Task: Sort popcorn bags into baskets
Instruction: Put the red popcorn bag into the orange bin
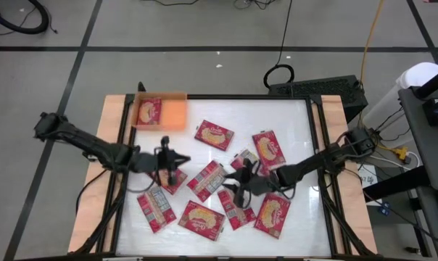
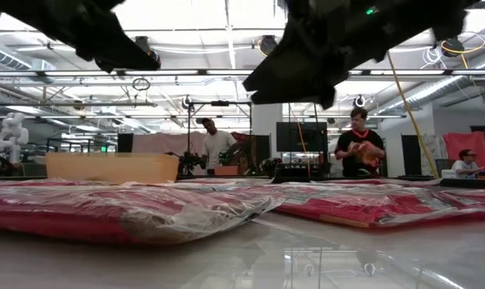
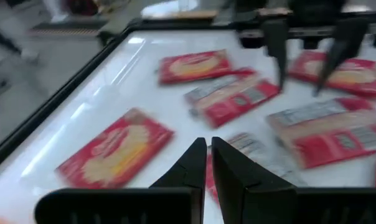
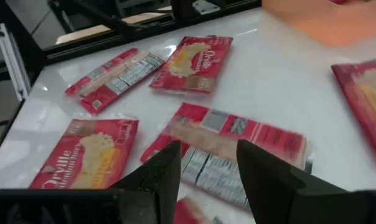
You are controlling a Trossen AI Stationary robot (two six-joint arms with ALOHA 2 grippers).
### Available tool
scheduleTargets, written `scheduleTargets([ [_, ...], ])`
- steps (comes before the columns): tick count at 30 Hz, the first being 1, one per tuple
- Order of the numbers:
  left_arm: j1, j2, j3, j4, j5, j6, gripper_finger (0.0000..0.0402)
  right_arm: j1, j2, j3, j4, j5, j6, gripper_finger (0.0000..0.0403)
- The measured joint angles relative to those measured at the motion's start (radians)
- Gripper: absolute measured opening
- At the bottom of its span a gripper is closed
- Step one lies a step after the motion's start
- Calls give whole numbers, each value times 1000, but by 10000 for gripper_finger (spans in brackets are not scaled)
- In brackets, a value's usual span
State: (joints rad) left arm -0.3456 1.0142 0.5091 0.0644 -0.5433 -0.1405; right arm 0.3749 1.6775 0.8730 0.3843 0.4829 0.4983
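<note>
High view: the orange basket sits at the far-left corner of the white counter, and one popcorn bag already lies inside it, in the part nearer the left edge. The other popcorn bags lie loose on the counter, all nearer the front than the basket. One lies just right of the basket and slightly forward of it; another lies farther right still. The rest form a cluster well forward of the basket, around the counter's middle and front, some showing the pale label side.

The left end effector hangs forward of the basket, above a bag near the left of the cluster. In the left wrist view its fingers are pressed nearly together with nothing between them.

The right end effector hovers forward and well right of the basket, over the middle of the cluster. In the right wrist view its fingers stand moderately apart, empty, above a label-side bag.
</note>
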Motion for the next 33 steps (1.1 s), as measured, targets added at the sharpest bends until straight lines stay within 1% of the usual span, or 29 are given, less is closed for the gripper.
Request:
scheduleTargets([
  [4,-78,48,-14,75,-77,1,31,74,0,0,-33,91,91,148],
  [7,-101,76,-14,103,-84,8,31,110,0,0,-63,98,144,148],
  [12,-111,99,-14,99,-86,4,36,148,0,0,-143,122,221,148],
  [15,-110,99,-14,99,-87,-2,55,148,0,0,-156,136,223,148],
  [18,-108,99,-13,94,-87,-37,83,127,0,0,-123,206,147,148],
  [20,-109,99,-13,95,-88,-56,100,99,0,0,-109,198,70,148],
  [24,-110,119,-13,89,-87,-106,127,40,0,0,-100,153,10,148],
  [27,-111,147,-13,94,-87,-132,138,0,6,0,-98,143,-40,148],
  [30,-111,183,-13,94,-86,-154,140,-54,8,0,-111,125,-62,148],
  [31,-111,194,-13,98,-86,-161,139,-78,8,0,-105,103,-58,148],
  [33,-111,212,-13,95,-86,-171,137,-131,7,1,-104,11,-41,148],
])
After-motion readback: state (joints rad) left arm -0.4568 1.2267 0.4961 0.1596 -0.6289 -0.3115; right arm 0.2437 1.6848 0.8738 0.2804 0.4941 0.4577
